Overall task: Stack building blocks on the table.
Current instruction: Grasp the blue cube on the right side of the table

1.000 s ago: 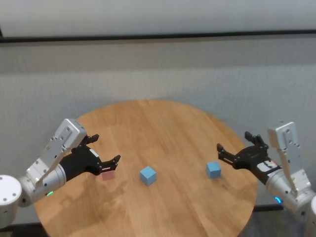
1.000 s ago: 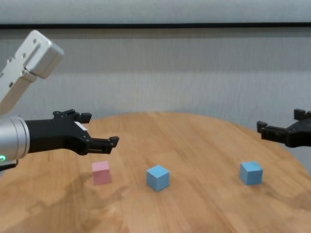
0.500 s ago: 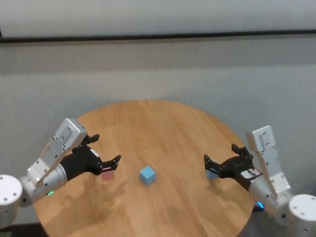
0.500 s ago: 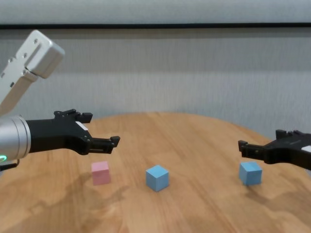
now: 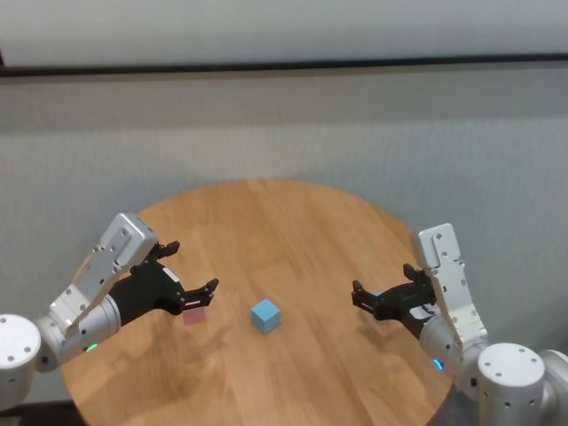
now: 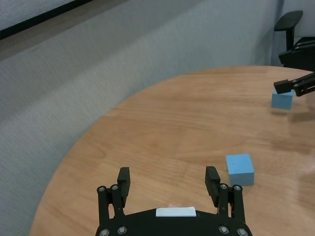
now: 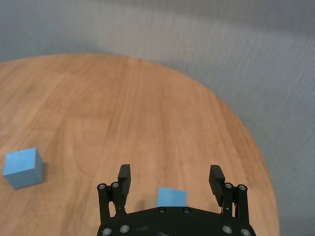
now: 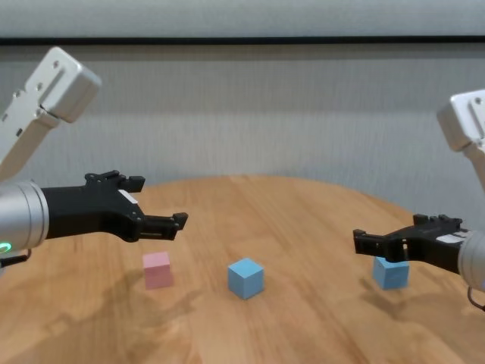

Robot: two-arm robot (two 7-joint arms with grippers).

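On the round wooden table (image 5: 293, 222) three cubes lie in a loose row, well apart: pink block (image 8: 158, 270) toward the robot's left, blue block (image 8: 246, 277) near the middle, second blue block (image 8: 390, 273) toward the right rim. Left gripper (image 8: 155, 205) held level above the table, forearm reaching in from the left edge, fingers spread apart and empty, tips above and just past the pink block; wrist view shows only a sliver of pink under its palm. Right gripper (image 8: 386, 236) also level and low, fingers wide apart and empty, hovering over the second blue block, which shows between its fingers (image 7: 124, 176) in the right wrist view. That block sits near the right rim; little table beyond it. Far half of the tabletop is bare wood, grey wall (image 5: 284, 124) behind
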